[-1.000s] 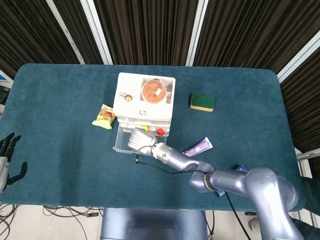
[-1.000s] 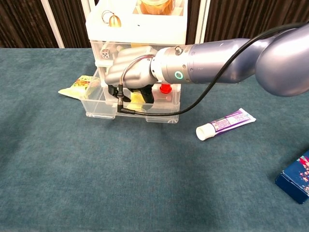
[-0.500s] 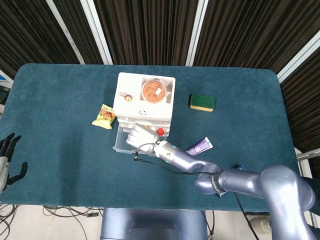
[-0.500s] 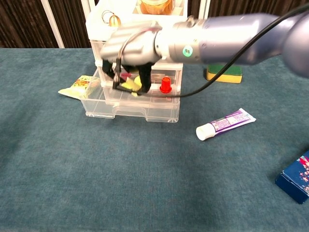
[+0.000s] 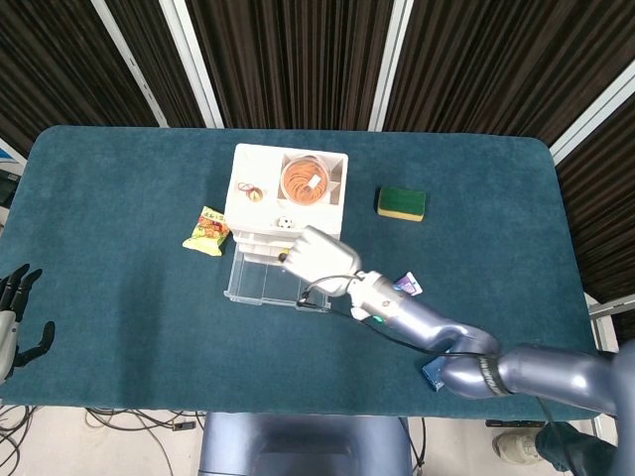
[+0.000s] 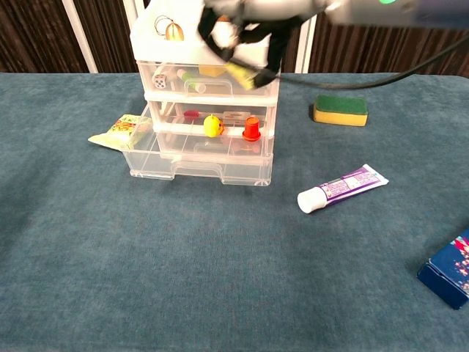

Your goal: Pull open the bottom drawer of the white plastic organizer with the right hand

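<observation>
Drawer [image 6: 198, 163] of clear plastic, lowest in the white plastic organizer [image 5: 288, 193] at centre frame, stands pulled out toward the viewer. Right hand [image 5: 316, 254] hovers above the organizer's front, fingers [image 6: 242, 72] curled in, holding a small yellow item. Left hand [image 5: 18, 315] rests at the lower-left edge, fingers spread apart.

White organizer [image 6: 209, 73] upright; clear bottom drawer [image 6: 198, 163] pulled out.
</observation>
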